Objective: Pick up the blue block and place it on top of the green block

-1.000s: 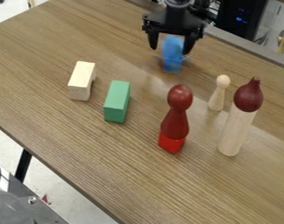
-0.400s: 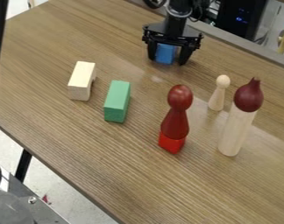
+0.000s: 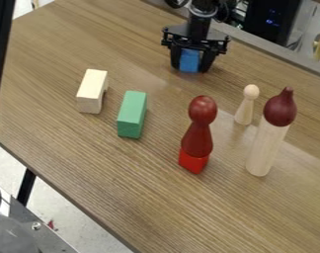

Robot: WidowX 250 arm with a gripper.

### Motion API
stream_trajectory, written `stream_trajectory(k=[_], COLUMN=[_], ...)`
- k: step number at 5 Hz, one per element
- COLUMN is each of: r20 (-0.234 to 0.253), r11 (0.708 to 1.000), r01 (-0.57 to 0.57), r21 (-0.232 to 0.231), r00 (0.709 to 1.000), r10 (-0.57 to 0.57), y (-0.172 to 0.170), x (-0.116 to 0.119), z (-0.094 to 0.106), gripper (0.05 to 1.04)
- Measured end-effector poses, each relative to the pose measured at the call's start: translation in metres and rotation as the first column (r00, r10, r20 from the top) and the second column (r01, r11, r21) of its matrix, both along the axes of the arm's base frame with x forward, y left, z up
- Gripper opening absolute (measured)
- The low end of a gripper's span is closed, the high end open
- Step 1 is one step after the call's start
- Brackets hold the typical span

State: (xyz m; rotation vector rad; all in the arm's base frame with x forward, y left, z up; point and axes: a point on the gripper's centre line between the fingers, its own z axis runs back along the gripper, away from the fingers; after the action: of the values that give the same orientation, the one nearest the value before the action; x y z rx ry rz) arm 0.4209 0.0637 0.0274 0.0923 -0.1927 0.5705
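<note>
Blue block [image 3: 189, 61], near the table's far edge, gripped between the two closed-in fingers of the black gripper [image 3: 191, 69]; cannot tell whether raised or touching the wood. From left to right: at the left edge of the view, a dark upright bar [image 3: 0, 54], in front of the wood-grain table [image 3: 90, 168]. Below, in the near left corner, part of a dark grey machine [image 3: 20, 234], beyond the table's near edge. Next, on the table, a cream block [image 3: 91, 92], lying lengthwise, with a small dark notch low on the right side. Just beside, slightly nearer to the camera, a green block [image 3: 132, 114], also lying lengthwise, apart from the cream one. Then, farther back and well apart from both, the gripper, pointing downward, with the blue block in hold. To the right of the green block and much nearer than the gripper, a dark red peg figure [image 3: 198, 141], upright, with a round head and a bright red base [image 3: 193, 161]. Farther right and back, a small pale peg figure [image 3: 246, 106], upright. Beyond the far edge, a black device [image 3: 271, 22] with small blue lights. Rightmost on the table, a tall pale cylinder [image 3: 265, 149], upright, with a dark red pointed top [image 3: 280, 108].
</note>
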Motion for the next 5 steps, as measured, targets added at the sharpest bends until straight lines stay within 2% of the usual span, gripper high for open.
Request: stream_trajectory(k=[1, 2, 3, 4, 5], r20=[-0.037, -0.056, -0.079, -0.074, -0.049], r11=[0.997, 0.994, 0.984, 0.989, 0.998], r01=[-0.057, -0.086, -0.143, -0.107, -0.023], r21=[-0.044, -0.075, -0.107, -0.102, -0.051], r00=[0.998, 0.995, 0.988, 0.992, 0.999], r10=[0.055, 0.082, 0.135, 0.100, 0.020], y=[0.010, 0.007, 0.011, 0.008, 0.008], x=[-0.009, -0.031, -0.067, -0.108, -0.140], z=[0.001, 0.019, 0.040, 0.054, 0.059], gripper=[0.588, 0.588, 0.587, 0.587, 0.587])
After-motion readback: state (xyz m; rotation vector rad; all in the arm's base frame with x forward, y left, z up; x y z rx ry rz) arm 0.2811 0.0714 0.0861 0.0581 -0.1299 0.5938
